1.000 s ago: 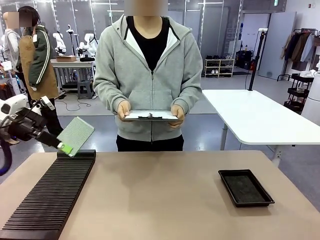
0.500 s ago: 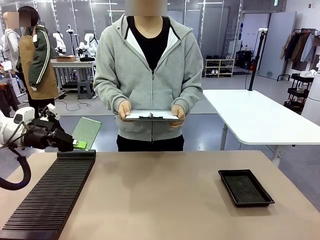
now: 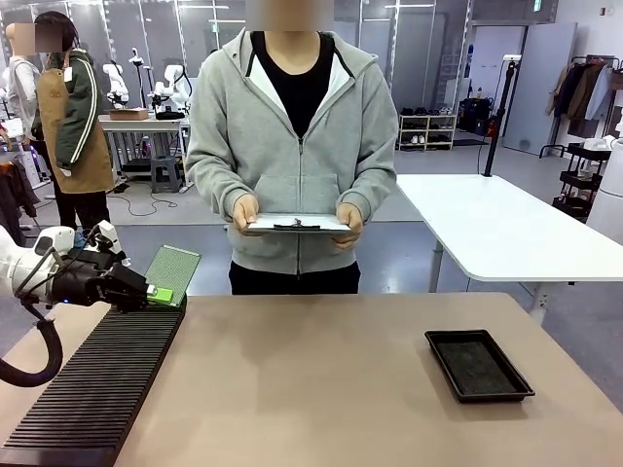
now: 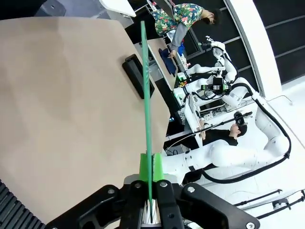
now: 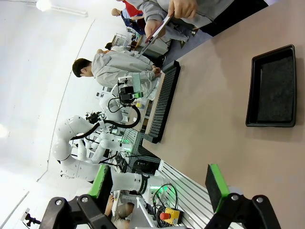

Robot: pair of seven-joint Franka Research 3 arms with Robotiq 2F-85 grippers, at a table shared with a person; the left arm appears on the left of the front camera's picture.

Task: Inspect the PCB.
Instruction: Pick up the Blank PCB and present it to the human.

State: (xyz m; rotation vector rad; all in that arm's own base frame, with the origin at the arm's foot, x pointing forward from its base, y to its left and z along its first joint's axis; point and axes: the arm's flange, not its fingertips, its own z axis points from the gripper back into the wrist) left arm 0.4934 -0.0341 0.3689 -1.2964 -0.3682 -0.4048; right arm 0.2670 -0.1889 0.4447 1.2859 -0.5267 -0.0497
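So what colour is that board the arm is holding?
Green PCB, pale dotted face; clearest in front view.

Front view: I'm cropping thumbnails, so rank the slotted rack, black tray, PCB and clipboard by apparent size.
1. Slotted black rack.
2. Black tray.
3. PCB and clipboard: too close to rank; the clipboard is wider but seen nearly edge-on and farther away.

The desk (image 3: 311, 389) had a smooth, matt tan top; the slotted rack (image 3: 97, 379) and the tray (image 3: 446, 370) looked like matt black plastic, the rack finely ribbed. The PCB (image 3: 173, 270) was a thin, stiff green board with a pale, dotted face. The person's hoodie (image 3: 292, 165) was soft grey cloth.
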